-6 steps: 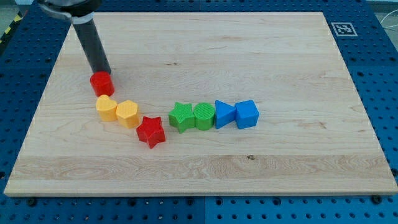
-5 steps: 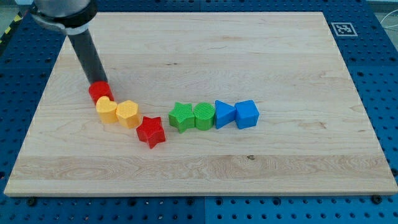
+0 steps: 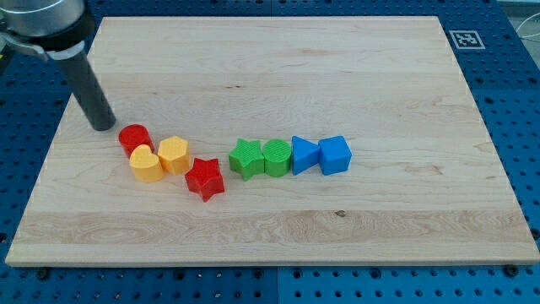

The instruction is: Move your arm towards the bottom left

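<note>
Def a robotics lab imo: wooden board [image 3: 278,51] on a blue perforated bench [image 3: 523,127], w/ 1 fiducial marker tag [image 3: 465,39] in the corner.

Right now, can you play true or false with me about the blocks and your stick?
1. My tip is to the view's left of the red cylinder. True.
2. My tip is pressing on the blue cube. False: the blue cube sits far off toward the view's right, at the end of the row.
3. The yellow heart touches the red cylinder. True.
4. The red star lies at the view's top of the board. False: it sits lower than the other blocks, toward the view's bottom.
5. The green star sits right beside the green cylinder. True.
</note>
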